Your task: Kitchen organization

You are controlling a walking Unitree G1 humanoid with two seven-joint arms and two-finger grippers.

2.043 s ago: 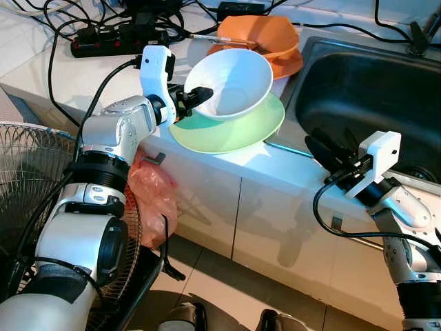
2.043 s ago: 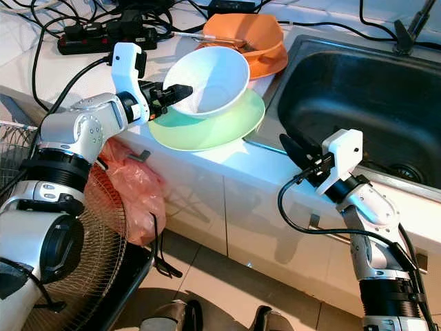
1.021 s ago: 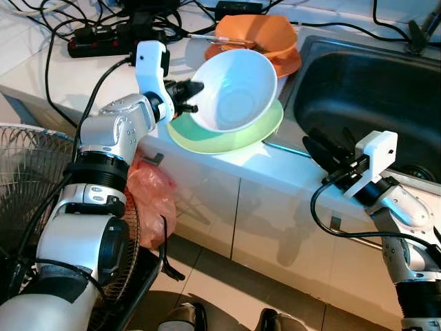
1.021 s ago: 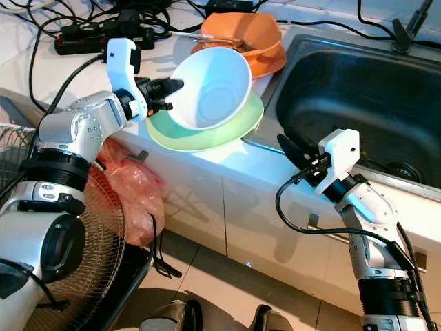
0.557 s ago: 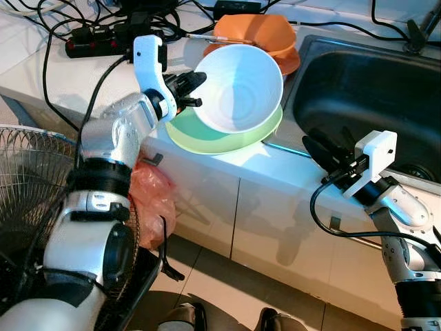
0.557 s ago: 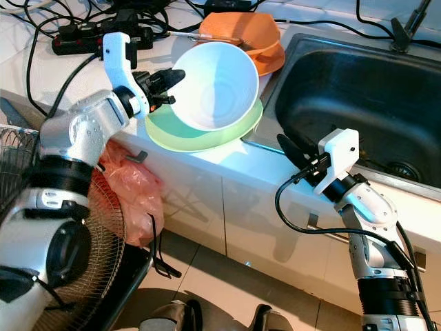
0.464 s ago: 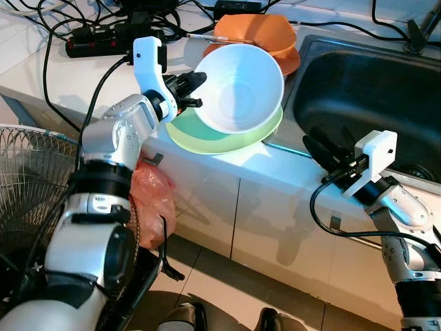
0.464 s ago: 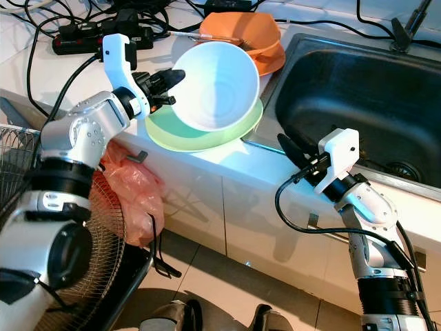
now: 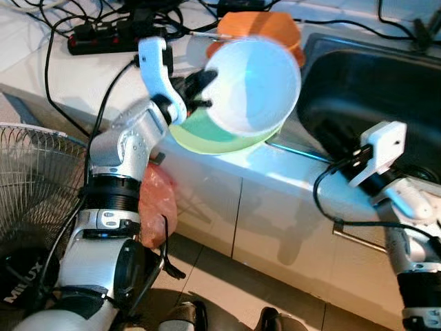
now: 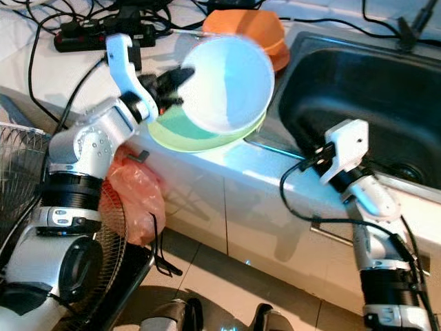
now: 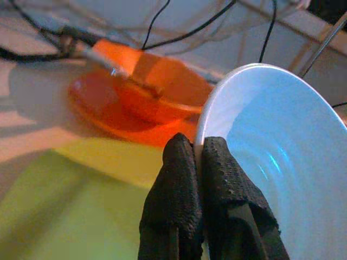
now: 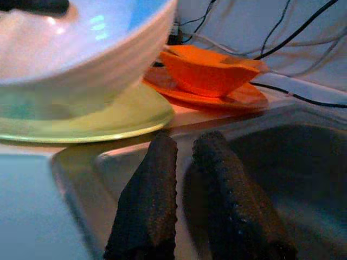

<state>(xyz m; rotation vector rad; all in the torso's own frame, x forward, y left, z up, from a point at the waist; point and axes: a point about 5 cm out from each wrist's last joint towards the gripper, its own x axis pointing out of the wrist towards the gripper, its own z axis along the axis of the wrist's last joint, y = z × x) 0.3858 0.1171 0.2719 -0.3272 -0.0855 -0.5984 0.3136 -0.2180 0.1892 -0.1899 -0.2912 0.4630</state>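
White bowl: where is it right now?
The white bowl is held tilted by its rim in the left gripper, above the green plate, between the orange dishes behind it and the sink to its right.

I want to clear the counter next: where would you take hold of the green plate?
Probably by the green plate at its near rim, coming in from the counter's front edge: that rim overhangs the edge and lies bare, so a finger could slip beneath it. The white bowl, held by the left gripper, hangs over the rest.

Silver jointed arms, white wrist housings, black cables, black textured fingers [image 11: 179, 179].
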